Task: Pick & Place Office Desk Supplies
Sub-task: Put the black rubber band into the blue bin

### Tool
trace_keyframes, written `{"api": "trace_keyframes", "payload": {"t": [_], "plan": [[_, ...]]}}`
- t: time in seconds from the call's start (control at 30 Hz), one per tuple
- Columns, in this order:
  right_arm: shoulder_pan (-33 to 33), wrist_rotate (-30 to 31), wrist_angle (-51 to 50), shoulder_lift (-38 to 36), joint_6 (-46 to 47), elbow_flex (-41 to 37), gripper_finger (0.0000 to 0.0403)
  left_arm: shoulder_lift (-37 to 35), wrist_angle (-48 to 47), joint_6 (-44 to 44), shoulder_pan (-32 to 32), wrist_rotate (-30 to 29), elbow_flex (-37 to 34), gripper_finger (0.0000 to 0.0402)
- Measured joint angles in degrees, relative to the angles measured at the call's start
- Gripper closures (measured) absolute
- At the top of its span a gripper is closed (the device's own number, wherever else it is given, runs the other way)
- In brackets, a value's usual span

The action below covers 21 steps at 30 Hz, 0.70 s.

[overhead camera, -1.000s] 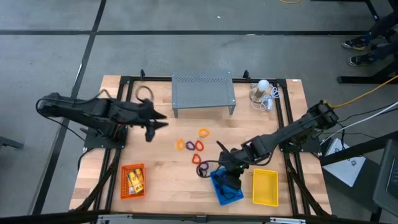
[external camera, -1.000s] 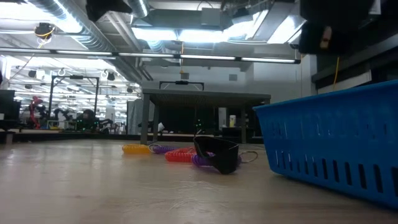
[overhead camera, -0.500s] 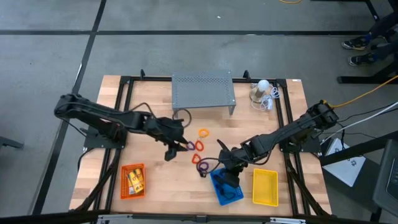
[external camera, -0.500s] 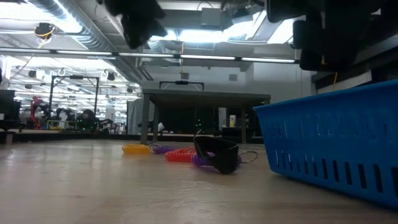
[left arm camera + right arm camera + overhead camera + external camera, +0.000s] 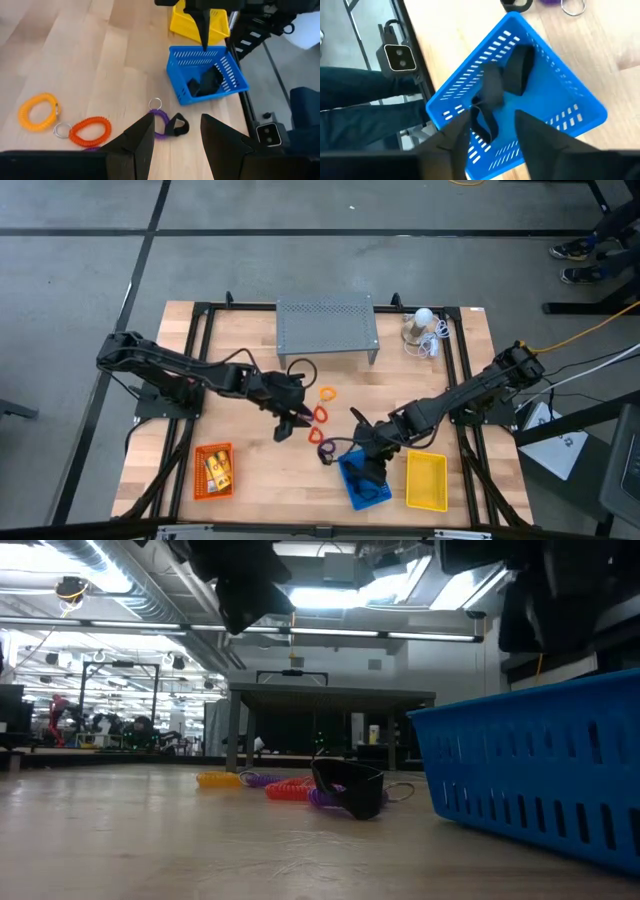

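Since a second ago the left hand (image 5: 298,420) has swung over the coil loops (image 5: 320,414), fingers apart. Level with the bench (image 5: 150,840), the loops look light and springy. Left wrist: hook the orange loop (image 5: 89,131) through its ring. Right wrist: right hand (image 5: 490,132) parted over black straps (image 5: 502,82) in the blue basket (image 5: 580,107).

Three baskets (image 5: 425,480), six coil loops (image 5: 327,393), one shelf (image 5: 326,328)

Two dark, jointed arms, left arm (image 5: 180,372) and right arm (image 5: 470,393), each trailing black cable. Left gripper (image 5: 176,145) shows two flat, angular black fingers; right gripper (image 5: 487,137) shows the same.
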Motion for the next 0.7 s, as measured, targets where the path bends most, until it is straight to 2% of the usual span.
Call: {"api": "trace_keyframes", "payload": {"t": [0.17, 0.27, 0.43, 0.6, 0.7], "plan": [[0.1, -1.1, -0.2, 0.0, -1.1, 0.0, 0.0151, 0.0, 0.2, 0.0, 0.0, 0.3, 0.0, 0.0247], [0.0, -1.2, -0.2, 0.0, -2.3, 0.0, 0.012, 0.0, 0.4, 0.2, 0.0, 0.9, 0.0, 0.0247], [-0.6, -0.8, -0.2, 0.0, -3.1, 0.0, 0.0108, 2.1, 0.4, 4.1, -1.5, 3.1, 0.0, 0.0247], [-1.3, -0.1, -0.6, 0.0, -3.3, 0.0, 0.0108, 7.2, 0.7, 8.1, -3.8, 6.1, 1.6, 0.0247], [-1.4, 0.1, -1.1, 0.0, -3.3, 0.0, 0.0108, 11.0, 0.9, 10.5, -5.2, 3.7, 3.4, 0.0247]]}}
